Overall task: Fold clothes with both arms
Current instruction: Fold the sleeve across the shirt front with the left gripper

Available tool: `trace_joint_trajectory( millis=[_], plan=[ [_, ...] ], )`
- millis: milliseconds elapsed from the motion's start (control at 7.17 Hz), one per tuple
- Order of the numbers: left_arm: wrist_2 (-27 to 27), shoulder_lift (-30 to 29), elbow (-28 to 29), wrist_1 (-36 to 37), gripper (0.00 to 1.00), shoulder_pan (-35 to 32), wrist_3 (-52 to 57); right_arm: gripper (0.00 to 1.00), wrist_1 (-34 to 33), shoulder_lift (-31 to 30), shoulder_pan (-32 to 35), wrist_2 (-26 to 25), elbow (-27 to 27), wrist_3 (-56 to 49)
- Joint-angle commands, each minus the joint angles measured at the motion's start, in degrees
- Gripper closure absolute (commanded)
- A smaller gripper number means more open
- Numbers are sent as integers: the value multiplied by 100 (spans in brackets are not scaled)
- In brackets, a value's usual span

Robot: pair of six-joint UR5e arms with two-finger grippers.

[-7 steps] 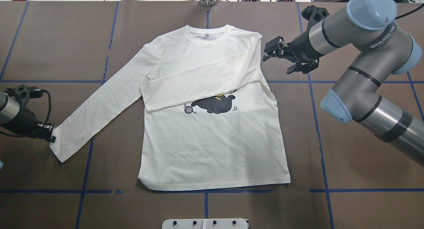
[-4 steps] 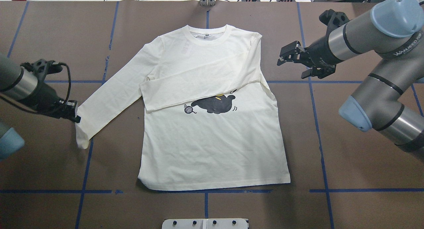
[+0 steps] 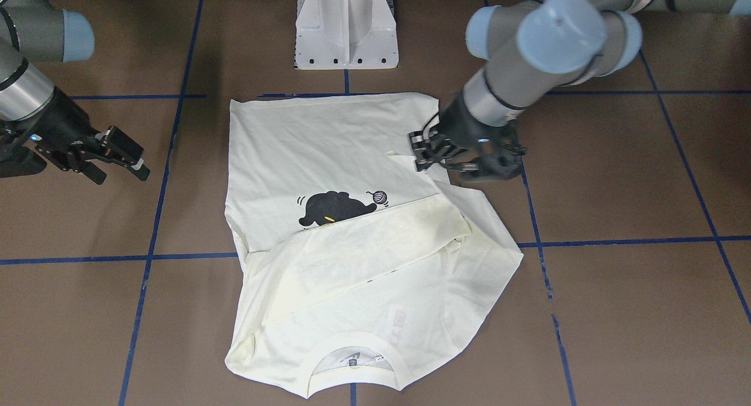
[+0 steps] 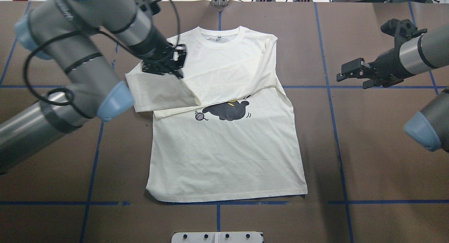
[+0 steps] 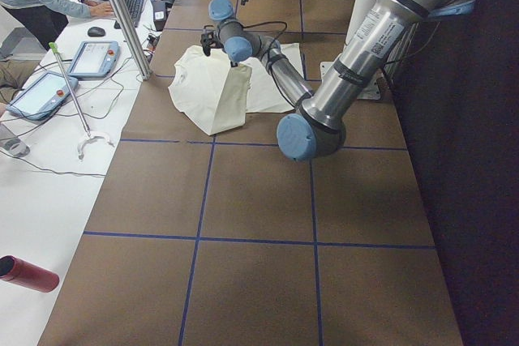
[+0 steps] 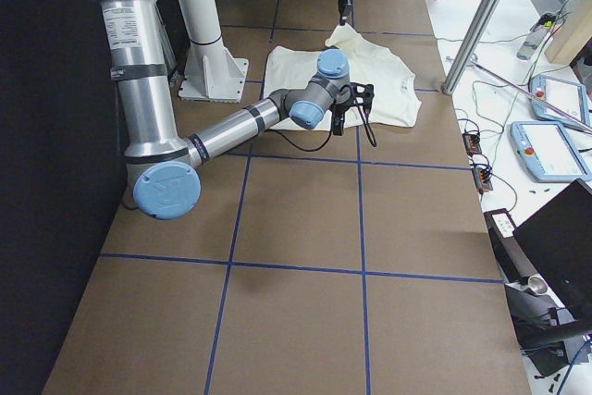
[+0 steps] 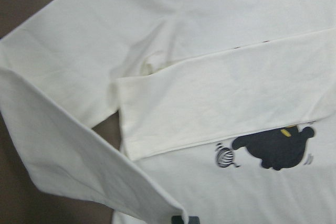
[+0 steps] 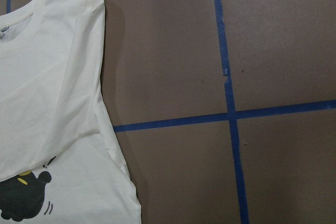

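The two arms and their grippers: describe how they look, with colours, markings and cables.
The left arm and right arm are grey tubes with silver sections, black bands and light blue joint caps. The left gripper and right gripper are black, angular and two-fingered. A black cable loops along the left arm. Its upright link bears a lettered label, too small to read.

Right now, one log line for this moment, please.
left gripper: shut on sleeve, raised over T-shirt | right gripper: open, beside T-shirt | other sleeve: across chest
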Motion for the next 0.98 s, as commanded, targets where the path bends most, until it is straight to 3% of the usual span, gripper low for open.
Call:
trace_joint_trajectory(
  millis=[0,140,419,558,698,837],
  plan=[
    [973,-1745,2004,-919,100,778,-675,0,1,-77,102,84,-11,-165],
    [1246,-2160,2989,-1910,100,1068,-1130,0,1,-94,102,84,-20,-165],
    [1931,-2305,3543,-2515,100,1290,-1178,0,9,-182,102,75,-20,-165],
    [1978,-2305,3579,-2665,77,1290,-1256,0,9,-191,94,58,-20,-165],
    [1987,-2296,3553,-2710,36,1290,-1275,0,9,-182,76,40,-29,-165],
    [1995,-2287,3501,-2728,23,1255,-1249,0,9,-156,41,40,-3,-113]
  ],
)
